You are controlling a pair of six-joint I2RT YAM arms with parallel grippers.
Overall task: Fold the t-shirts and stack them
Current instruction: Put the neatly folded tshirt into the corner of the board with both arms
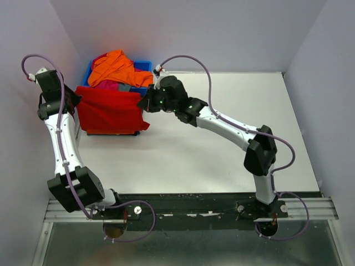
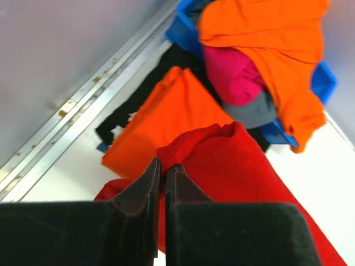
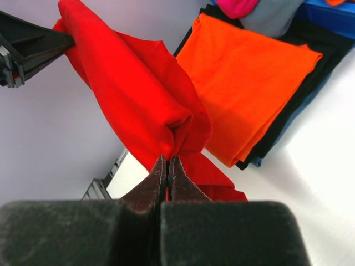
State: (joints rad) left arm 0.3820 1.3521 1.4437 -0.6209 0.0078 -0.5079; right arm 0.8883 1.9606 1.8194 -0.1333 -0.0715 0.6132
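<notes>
now the left gripper [image 2: 163, 169] and right gripper [image 3: 167, 163] are each clamped on an edge of the red t-shirt [image 1: 111, 108], holding it spread in the air over a folded orange t-shirt [image 3: 249, 83] at the far left of the table [image 1: 222, 149], just beside the blue bin [image 1: 144, 64].
</notes>
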